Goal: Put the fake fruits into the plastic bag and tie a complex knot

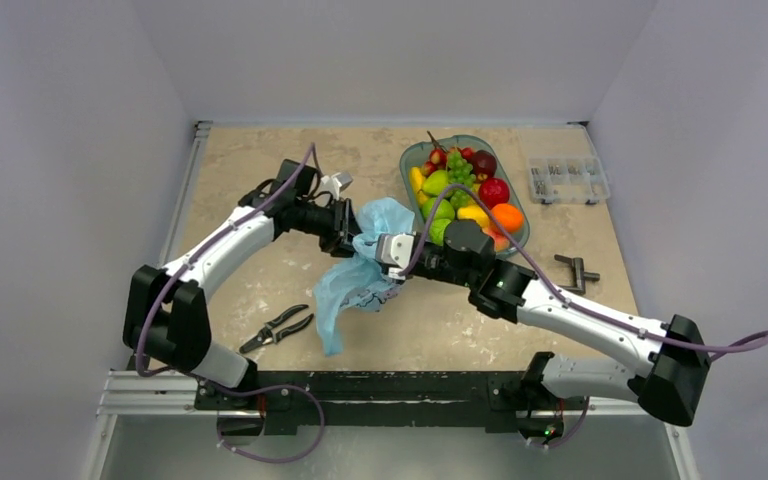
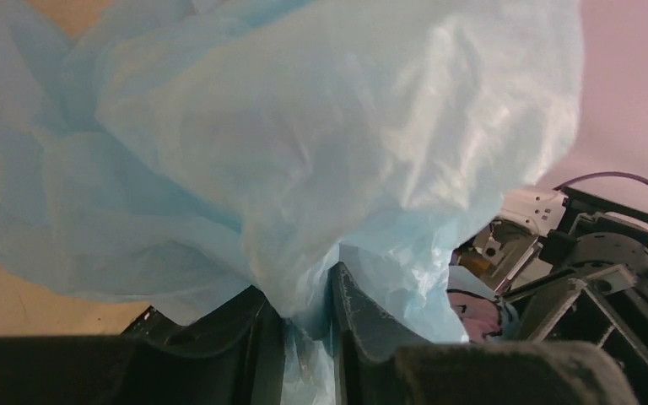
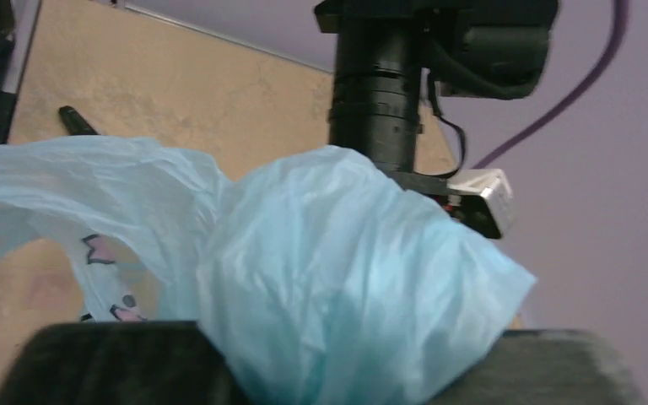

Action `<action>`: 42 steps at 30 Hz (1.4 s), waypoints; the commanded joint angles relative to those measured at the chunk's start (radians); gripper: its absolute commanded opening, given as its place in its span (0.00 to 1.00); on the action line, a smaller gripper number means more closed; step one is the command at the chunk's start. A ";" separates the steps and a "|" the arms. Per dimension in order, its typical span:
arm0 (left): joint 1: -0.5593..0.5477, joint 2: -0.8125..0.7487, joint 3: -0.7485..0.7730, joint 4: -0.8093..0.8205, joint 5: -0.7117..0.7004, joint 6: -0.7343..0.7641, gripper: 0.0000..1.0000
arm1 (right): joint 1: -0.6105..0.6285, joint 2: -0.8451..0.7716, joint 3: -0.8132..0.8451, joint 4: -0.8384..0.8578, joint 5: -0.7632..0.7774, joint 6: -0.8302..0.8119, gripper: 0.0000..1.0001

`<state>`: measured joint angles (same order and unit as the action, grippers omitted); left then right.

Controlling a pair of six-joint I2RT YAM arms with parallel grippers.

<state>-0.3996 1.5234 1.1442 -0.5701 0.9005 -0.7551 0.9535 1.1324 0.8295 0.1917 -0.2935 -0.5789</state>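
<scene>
Bag [image 1: 355, 285] raised above centre of table [image 1: 249, 138] between both arms, seemingly to open its mouth for loading. Left gripper [image 2: 308, 314] jaws pinch a fold. Right gripper [image 1: 388, 250] against bag; jaw state cannot be told. Fruits [image 1: 465, 190] lie in dish [image 1: 412, 160], far right corner.

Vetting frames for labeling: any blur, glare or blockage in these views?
Top view: evenly lit, only faint shadows on the table. Left wrist: bag fills most of the frame, sheen on its folds. Right wrist: bag covers the lower half, bottom edge blurred dark.
</scene>
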 commanded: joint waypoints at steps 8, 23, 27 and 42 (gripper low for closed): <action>0.284 -0.229 0.072 -0.188 -0.090 0.373 0.83 | -0.038 -0.036 0.173 -0.090 0.215 0.431 0.00; -0.078 -0.588 -0.197 0.014 -0.539 0.537 1.00 | -0.047 0.017 0.214 0.025 0.216 0.663 0.00; -0.119 -0.558 -0.209 -0.019 -0.540 0.610 1.00 | -0.066 0.031 0.249 0.022 0.246 0.719 0.00; -0.006 -0.547 -0.243 -0.140 -0.461 0.804 0.45 | -0.286 0.071 0.292 -0.040 0.095 0.954 0.00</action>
<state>-0.5041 1.0428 0.8963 -0.7238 0.3550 0.0269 0.6834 1.2167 1.0752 0.1459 -0.1246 0.3084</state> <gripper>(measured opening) 0.402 0.008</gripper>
